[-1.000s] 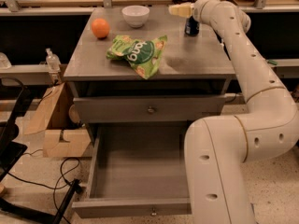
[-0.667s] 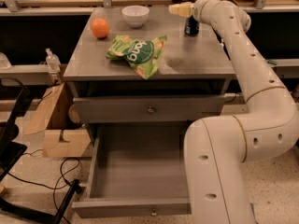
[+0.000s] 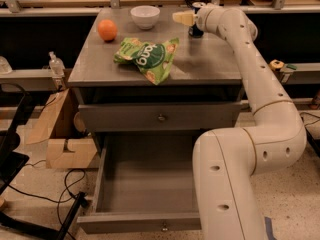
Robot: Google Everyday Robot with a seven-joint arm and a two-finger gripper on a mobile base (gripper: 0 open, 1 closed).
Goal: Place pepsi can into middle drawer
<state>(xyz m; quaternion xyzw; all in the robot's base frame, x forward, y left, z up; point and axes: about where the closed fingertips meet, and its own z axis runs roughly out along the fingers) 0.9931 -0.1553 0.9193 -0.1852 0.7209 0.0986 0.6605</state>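
Observation:
The pepsi can (image 3: 194,31) stands upright at the back right of the grey cabinet top (image 3: 210,64); my wrist hides most of it and only its dark lower part shows. My gripper (image 3: 183,18) is just to the can's left, pointing left toward the white bowl, with the can behind the wrist rather than in the grip. The middle drawer (image 3: 150,184) is pulled fully out below, with a bare grey interior and a small knob (image 3: 163,227) on its front.
On the cabinet top lie an orange (image 3: 107,30), a white bowl (image 3: 145,16) and a green chip bag (image 3: 149,58). The drawer one tier higher (image 3: 160,117) is shut. My arm's large segment (image 3: 225,184) overhangs the open drawer's right side. Cardboard (image 3: 55,129) and cables lie on the left.
My gripper and wrist have shifted a little left and down, so the wrist now covers more of the can. The can has also moved a little left; nothing else has moved.

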